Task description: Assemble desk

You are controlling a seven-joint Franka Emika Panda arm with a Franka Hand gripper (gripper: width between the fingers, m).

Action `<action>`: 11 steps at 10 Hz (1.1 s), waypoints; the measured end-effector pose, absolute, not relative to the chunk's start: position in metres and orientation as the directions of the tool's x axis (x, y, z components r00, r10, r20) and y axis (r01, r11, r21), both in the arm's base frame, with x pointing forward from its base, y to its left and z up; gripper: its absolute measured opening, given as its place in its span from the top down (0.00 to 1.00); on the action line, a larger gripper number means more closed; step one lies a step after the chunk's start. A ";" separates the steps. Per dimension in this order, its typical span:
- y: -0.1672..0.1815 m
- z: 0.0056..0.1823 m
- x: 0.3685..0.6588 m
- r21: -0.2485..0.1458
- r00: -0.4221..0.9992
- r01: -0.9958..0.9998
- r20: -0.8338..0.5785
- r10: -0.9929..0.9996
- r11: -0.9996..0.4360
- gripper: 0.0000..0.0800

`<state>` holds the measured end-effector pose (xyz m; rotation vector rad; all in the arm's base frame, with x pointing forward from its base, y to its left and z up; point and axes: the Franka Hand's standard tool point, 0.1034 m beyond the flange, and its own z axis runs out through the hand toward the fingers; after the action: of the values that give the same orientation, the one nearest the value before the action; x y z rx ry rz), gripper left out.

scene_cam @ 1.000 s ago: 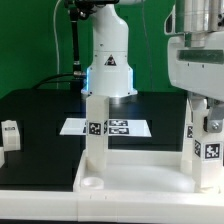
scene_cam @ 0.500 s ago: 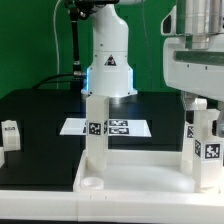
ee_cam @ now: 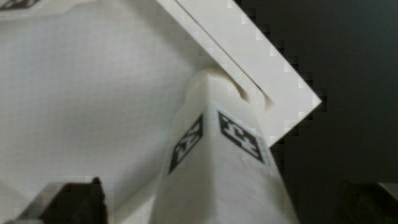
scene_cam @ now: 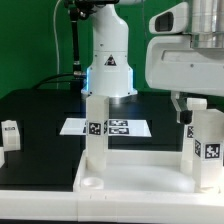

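Pincer [scene_cam: 197,106] spread wide, gripping nothing, flanking top of white square plastic post leg [scene_cam: 206,148] upright on large white rimmed plastic tabletop [scene_cam: 140,168], at its end on exterior view's right. Wrist view alone: fingertip [ee_cam: 75,200] clear of leg. Exterior view alone: second leg [scene_cam: 95,130] at tabletop's other end, bare tray floor between.

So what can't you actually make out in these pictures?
Tabletop: right part cut off by the exterior view's edge.
Loose part beside the tagged one: cropped at the exterior view's left.
Fingertips: dark, blurred, cropped by the wrist view's edge.
Leg tags: too small, exterior view.
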<state>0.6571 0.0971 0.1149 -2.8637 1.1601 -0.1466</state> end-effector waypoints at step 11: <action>0.097 0.115 0.661 0.006 0.987 -0.084 0.135 -0.082 -0.996 0.39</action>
<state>0.6606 0.0967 0.1149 -3.1429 0.1312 -0.2123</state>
